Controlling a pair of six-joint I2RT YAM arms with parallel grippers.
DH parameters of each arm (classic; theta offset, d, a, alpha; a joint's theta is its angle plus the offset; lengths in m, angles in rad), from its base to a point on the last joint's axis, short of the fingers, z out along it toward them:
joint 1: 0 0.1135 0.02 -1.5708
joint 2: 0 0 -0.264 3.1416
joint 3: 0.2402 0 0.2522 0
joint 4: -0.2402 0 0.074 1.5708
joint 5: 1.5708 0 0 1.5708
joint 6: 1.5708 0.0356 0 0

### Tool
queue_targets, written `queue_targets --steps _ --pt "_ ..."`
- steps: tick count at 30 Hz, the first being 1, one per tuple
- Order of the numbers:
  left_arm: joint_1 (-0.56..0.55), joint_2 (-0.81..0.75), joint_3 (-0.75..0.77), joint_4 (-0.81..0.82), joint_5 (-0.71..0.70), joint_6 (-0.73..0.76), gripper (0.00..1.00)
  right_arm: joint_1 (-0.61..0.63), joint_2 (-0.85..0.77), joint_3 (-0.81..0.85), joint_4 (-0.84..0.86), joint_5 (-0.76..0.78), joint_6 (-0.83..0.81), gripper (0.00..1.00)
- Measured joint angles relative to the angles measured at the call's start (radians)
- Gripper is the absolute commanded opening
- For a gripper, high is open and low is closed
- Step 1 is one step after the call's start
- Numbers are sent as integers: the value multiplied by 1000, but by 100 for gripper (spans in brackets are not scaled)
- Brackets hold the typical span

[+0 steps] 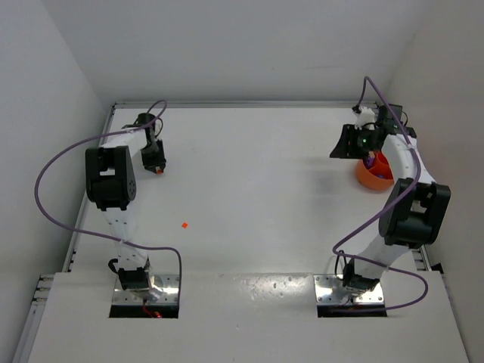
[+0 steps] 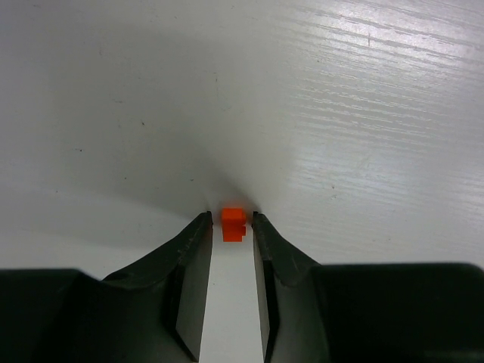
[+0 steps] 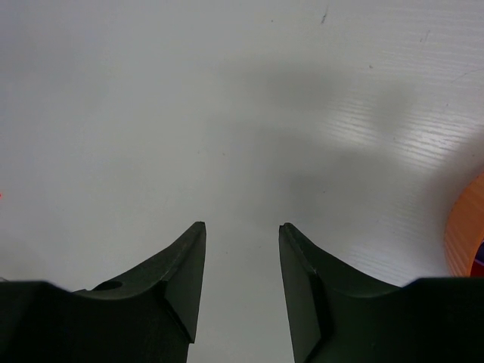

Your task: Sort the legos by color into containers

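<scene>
Centring matters: left fingers point(image 2: 193, 265) stand narrowly apart astride the orange-red lego point(image 2: 233, 224); close squarely before lifting. Right fingers point(image 3: 185, 272) hang apart, empty, near the orange bowl point(image 3: 465, 227).

Observed: left arm point(image 1: 112, 181) reaches forward along the left side, wrist bent down, left gripper point(image 2: 232, 218) pointing downward, jaws narrowly parted. Noted: right arm point(image 1: 410, 206) folded toward the far right, right gripper point(image 3: 242, 227) angled downward, jaws moderately apart.

orange bowl point(image 1: 370, 179) | part hidden under right arm point(image 1: 403, 159) | contents unclear
</scene>
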Motion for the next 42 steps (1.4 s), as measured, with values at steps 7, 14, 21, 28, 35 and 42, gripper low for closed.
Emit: queue_targets --steps 7,14,21,28,35,42 --pt "0 13 21 -20 3 0 33 2 14 6 -10 -1 0 44" --pt "3 30 49 -40 9 2 33 8 32 23 -14 -3 0 44" --pt "6 37 60 -45 15 3 30 8 32 33 -13 -4 0 43" --pt "6 37 60 -40 20 10 8 16 34 33 -15 -11 -2 40" --pt "10 30 58 -39 80 13 0 56 -7 -48 40 -102 -9 34" --pt "-33 -41 95 -62 211 -96 0 288 -193 -272 277 -193 180 28"
